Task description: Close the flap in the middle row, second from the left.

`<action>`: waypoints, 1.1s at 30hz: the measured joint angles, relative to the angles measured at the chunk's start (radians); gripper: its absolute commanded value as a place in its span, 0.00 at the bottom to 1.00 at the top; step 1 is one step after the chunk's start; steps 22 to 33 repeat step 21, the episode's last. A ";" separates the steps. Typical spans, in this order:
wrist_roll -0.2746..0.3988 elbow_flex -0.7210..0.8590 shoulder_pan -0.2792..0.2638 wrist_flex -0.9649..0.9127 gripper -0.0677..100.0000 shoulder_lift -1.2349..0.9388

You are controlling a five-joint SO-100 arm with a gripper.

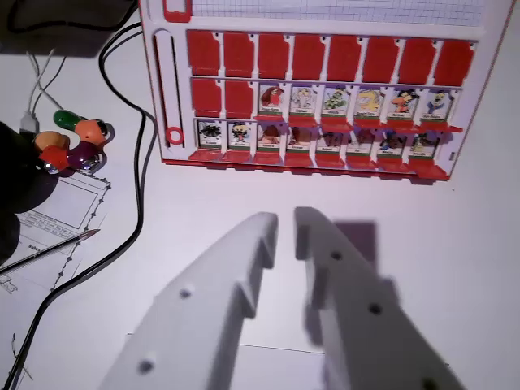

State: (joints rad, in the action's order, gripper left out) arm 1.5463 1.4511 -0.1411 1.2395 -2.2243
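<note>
A: Middle row, second flap (239, 98) from the wrist view's left on the red game board (154, 81). It shows a plain red back, like its neighbour at the row's end, so I'd call it already down.

B: And the gripper (285, 221)?

A: Hanging well short of the board, jaws a narrow gap apart, holding nothing.

B: Any writing?

A: Captions under the cartoon faces, too small to read. Black cable (140, 162) runs beside the board.
</note>
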 measured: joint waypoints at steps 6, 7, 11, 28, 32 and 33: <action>0.011 0.061 0.014 0.000 0.02 -0.078; 0.011 0.066 0.017 0.000 0.02 -0.089; 0.011 0.086 0.032 0.000 0.02 -0.126; 0.011 0.092 0.032 0.000 0.02 -0.169; 0.011 0.092 0.032 0.000 0.02 -0.169; 0.011 0.092 0.032 0.000 0.02 -0.169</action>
